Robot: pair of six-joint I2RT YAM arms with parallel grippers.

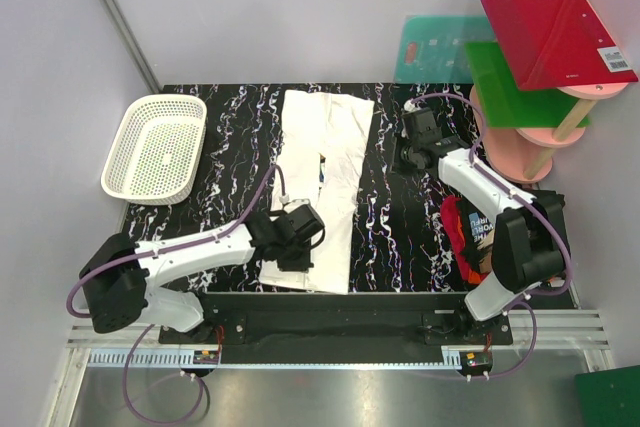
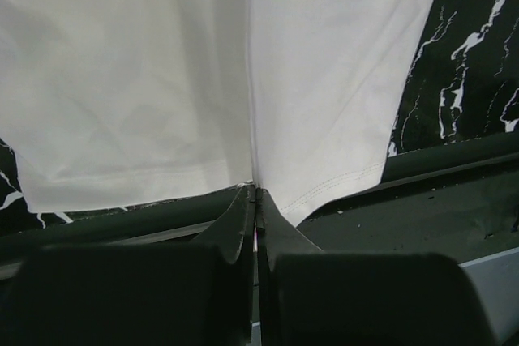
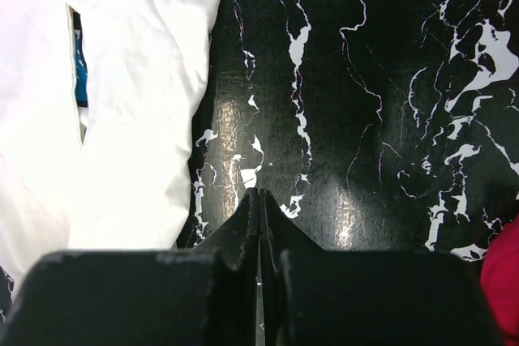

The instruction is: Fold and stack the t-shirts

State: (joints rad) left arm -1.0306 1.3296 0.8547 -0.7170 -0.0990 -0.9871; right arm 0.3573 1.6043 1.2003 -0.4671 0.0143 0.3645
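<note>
Basket stands well left of the white t-shirt.

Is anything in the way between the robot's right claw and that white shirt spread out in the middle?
Nothing visible stands in the way. The right gripper, fingers shut, is over the bare black marbled table. The white cloth t-shirt lies off to its side, with only that tabletop between them.

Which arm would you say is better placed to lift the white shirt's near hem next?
Left: the left hand is shut at the shirt's near hem; the right hand hangs over the table beside it.
</note>
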